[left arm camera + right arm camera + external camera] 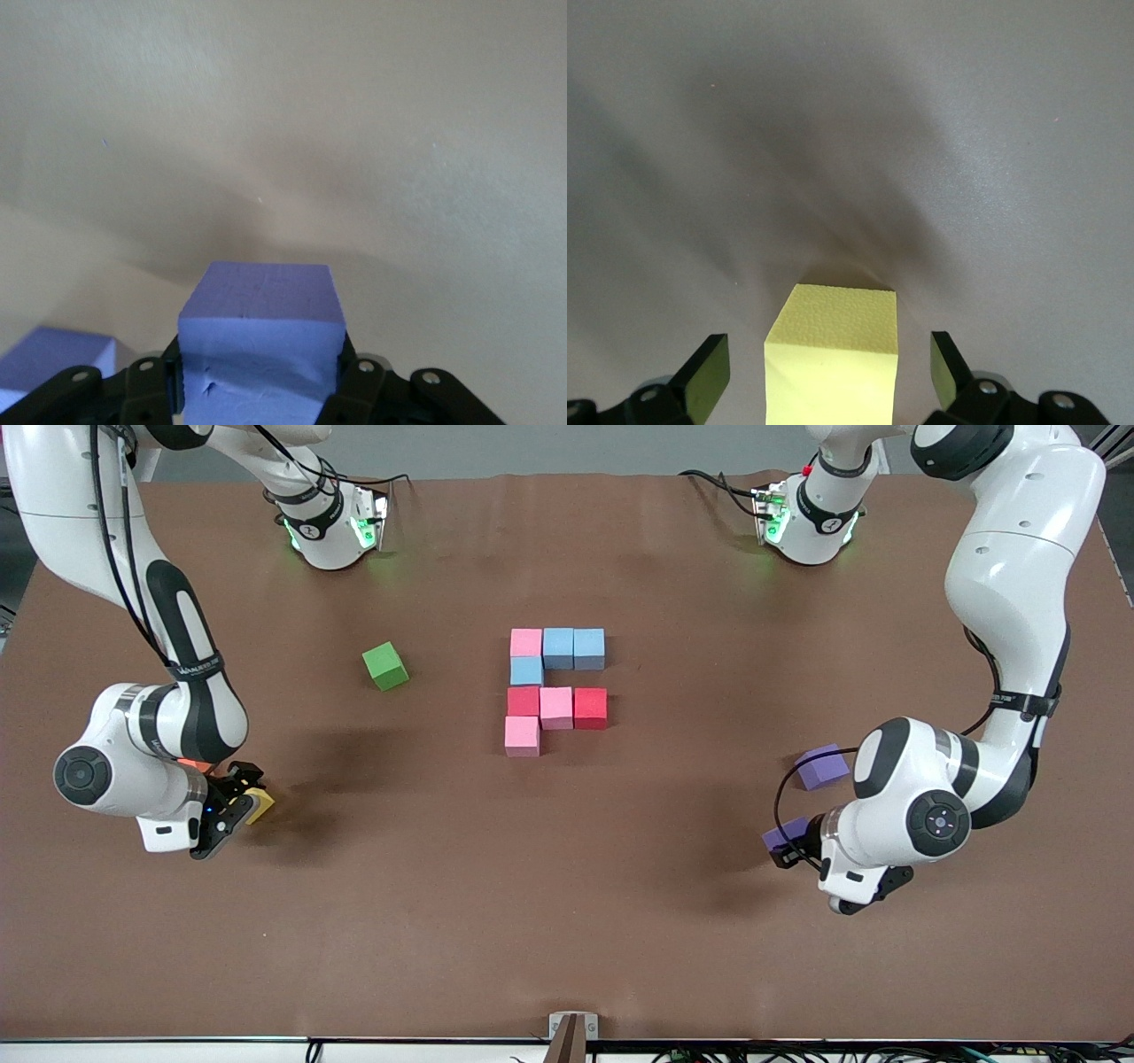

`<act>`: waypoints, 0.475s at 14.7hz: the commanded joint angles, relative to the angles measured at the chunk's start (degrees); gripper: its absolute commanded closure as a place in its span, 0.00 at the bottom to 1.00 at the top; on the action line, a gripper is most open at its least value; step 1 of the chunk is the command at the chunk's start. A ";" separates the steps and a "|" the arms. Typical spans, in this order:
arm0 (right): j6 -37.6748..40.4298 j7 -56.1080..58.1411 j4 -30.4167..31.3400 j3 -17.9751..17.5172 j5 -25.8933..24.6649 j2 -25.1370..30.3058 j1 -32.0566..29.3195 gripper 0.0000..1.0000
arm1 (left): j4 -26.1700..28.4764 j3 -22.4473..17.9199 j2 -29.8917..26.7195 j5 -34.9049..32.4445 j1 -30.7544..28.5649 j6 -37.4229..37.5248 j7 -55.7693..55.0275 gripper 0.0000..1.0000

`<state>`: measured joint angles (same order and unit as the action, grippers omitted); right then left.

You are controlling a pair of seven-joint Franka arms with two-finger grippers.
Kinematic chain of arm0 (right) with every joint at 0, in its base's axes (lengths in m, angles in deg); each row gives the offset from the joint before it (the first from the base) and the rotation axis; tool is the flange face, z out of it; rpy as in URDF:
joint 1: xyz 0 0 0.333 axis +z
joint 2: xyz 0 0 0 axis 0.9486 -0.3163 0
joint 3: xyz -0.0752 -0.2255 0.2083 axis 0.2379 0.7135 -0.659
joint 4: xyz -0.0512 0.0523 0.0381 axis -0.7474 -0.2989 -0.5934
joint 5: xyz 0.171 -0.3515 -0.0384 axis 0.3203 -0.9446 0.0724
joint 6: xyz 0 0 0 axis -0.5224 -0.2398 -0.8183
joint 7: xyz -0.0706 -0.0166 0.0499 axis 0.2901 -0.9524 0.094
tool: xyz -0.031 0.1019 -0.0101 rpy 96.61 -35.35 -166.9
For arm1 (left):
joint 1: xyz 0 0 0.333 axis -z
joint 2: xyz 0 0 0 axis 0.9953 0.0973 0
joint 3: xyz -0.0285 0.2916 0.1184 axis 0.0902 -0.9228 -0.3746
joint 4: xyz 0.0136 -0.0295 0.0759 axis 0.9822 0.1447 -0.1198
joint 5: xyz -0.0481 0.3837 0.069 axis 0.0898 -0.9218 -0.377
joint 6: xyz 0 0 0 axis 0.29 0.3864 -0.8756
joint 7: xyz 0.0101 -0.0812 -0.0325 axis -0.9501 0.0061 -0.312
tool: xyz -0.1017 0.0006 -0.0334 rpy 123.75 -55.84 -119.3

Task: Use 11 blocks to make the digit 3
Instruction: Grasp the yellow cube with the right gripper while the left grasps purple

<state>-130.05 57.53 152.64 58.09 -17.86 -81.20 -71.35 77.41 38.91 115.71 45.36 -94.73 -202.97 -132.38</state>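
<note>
Eight blocks form part of the digit 3 mid-table: pink [525,642], two light blue [558,646] [589,648], light blue [526,670], red [523,701], pink [555,707], red [590,708] and pink [522,736]. Toward the left arm's end, my left gripper [784,849] [260,382] is shut on a purple block [785,834] [260,341], its fingers [166,381] pressed into the block's sides. A second purple block [822,766] [53,354] lies close beside it. Toward the right arm's end, my right gripper [237,808] [830,376] is open around the yellow block [261,804] [833,354], with a gap at each finger [709,372].
A green cube [385,665] sits alone between the digit and the right arm's end. An orange cube [197,764] shows only as a sliver under the right arm's wrist. The table's front edge carries a small bracket [572,1032].
</note>
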 commanded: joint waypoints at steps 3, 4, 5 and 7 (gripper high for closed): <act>-4.12 1.11 4.29 0.06 -1.46 1.04 0.05 0.00 | 3.20 0.42 -0.43 0.78 0.82 -0.54 -4.45 0.72; -5.00 1.20 4.99 0.06 -1.46 1.04 0.05 0.00 | 3.47 0.42 -0.43 0.78 1.00 -0.63 -5.59 0.72; -5.19 1.20 5.09 0.06 -1.46 1.04 0.05 0.00 | 4.08 0.42 -0.51 0.78 1.09 -0.81 -6.39 0.72; -5.19 1.38 5.18 0.06 -1.46 1.22 -0.03 0.00 | 4.53 0.77 -0.51 0.78 1.17 -1.25 -8.58 0.72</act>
<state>-134.41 58.38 156.26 58.10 -17.91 -81.25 -71.35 80.70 39.27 115.92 45.38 -93.40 -203.39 -138.77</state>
